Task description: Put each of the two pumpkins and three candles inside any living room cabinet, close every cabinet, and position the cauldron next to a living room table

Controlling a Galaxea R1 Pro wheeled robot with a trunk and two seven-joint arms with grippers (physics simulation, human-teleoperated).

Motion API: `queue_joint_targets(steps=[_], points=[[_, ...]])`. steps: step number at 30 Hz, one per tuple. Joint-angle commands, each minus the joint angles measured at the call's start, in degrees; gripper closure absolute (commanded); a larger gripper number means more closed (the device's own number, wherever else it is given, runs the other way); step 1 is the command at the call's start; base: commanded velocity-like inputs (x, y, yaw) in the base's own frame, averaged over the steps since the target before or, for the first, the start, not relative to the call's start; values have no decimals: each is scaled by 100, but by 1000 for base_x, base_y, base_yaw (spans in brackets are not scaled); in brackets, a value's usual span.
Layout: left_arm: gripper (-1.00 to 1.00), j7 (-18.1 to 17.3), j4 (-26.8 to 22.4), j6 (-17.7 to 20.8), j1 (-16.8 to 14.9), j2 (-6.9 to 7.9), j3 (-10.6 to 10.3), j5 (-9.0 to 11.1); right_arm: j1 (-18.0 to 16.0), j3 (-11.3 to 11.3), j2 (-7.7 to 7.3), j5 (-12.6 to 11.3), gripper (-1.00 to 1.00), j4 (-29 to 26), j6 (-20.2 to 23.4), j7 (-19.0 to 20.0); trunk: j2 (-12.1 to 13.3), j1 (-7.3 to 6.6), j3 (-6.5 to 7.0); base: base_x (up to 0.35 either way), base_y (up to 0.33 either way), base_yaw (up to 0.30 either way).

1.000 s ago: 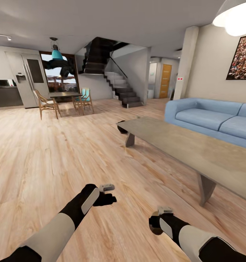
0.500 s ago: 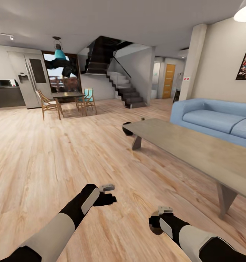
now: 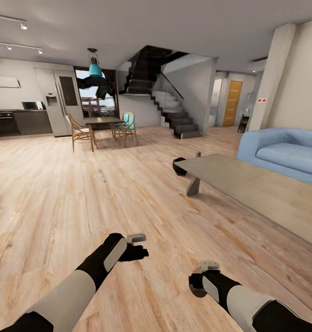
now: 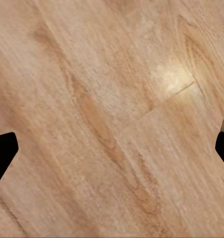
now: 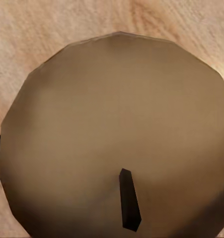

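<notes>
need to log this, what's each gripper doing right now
left gripper: open, empty over the floor
right gripper: shut on a candle

Cauldron [image 3: 179,166] beside table [image 3: 248,186] (floor)

Both arms reach forward and down from the lower edge of the head view, each with a pale grey forearm sleeve and black wrist. The left end effector [image 3: 136,252] sits higher and further forward; in the left wrist view its two dark fingertips [image 4: 2,153] stand at opposite edges, spread wide with nothing between them. The right end effector [image 3: 196,283] hangs lower, nearer the body, pointing down, closed around a candle [image 5: 116,139] whose round beige top and dark wick face its wrist camera
</notes>
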Motion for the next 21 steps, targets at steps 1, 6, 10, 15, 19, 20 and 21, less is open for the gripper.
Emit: queue_joint_targets(steps=[1, 6, 10, 15, 19, 20, 21], points=[[-100, 51, -6, 8, -3, 4, -21, 60, -3, 50, -1, -48, 100, -13, 31, -35, -2, 1, -6, 272, 210, 11], [-100, 51, 3, 8, -3, -2, -22, 60, -3, 48, 3, -48, 100, -26, 15, -35, -2, 1, -6, 273, 197, 2], [-100, 51, 3, 8, -3, -3, -21, 60, -3, 46, 6, -53, 100, -30, 14, -36, -2, 1, -6, 274, 187, 0], [-100, 51, 3, 8, -3, -4, -20, 60, -3, 49, 11, -49, 100, -30, 6, -35, -2, 1, -6, 274, 186, 0], [-100, 51, 3, 8, -3, -4, -21, 60, -3, 47, 9, -49, 100, -27, -136, -35, -2, 1, -6, 275, 186, 0], [-100, 51, 3, 8, -3, -5, -21, 60, -3, 46, 8, -48, 100, -22, -210, -35, -2, 1, -6, 278, 185, 0], [-100, 51, 3, 8, -3, -10, -22, 60, -3, 46, 8, -48, 100, -18, -268, -35, -2, 1, -6, 281, 185, 0]])
